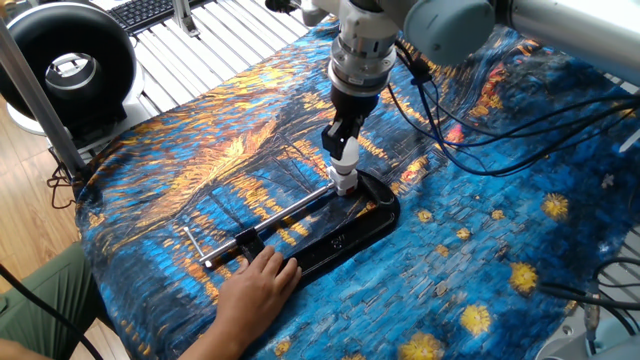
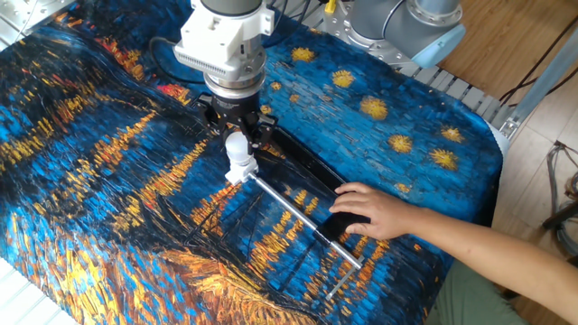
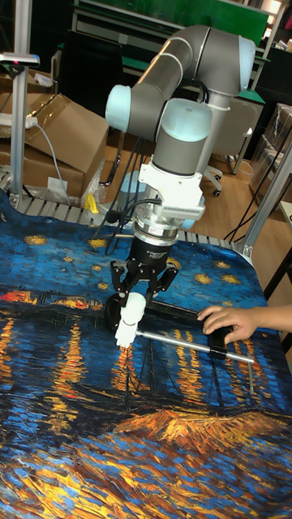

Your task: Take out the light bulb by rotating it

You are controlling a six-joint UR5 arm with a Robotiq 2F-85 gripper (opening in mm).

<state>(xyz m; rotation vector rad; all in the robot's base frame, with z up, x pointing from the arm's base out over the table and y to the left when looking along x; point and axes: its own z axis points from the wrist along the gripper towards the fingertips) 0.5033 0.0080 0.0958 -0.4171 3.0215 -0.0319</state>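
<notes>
- We see the gripper [image 3: 135, 306] pointing straight down, its jaws clamped on the light bulb [image 2: 237, 149].
- The bulb stands upright in a small white socket [image 1: 345, 184] at one end of a black C-shaped clamp.
- A metal rod [image 2: 298, 213] runs from the socket along the clamp.
- A person's hand [image 2: 373, 212] presses on the clamp's far end, well apart from the gripper.
- Everything rests on a blue and orange painted cloth [image 2: 108, 162].
</notes>
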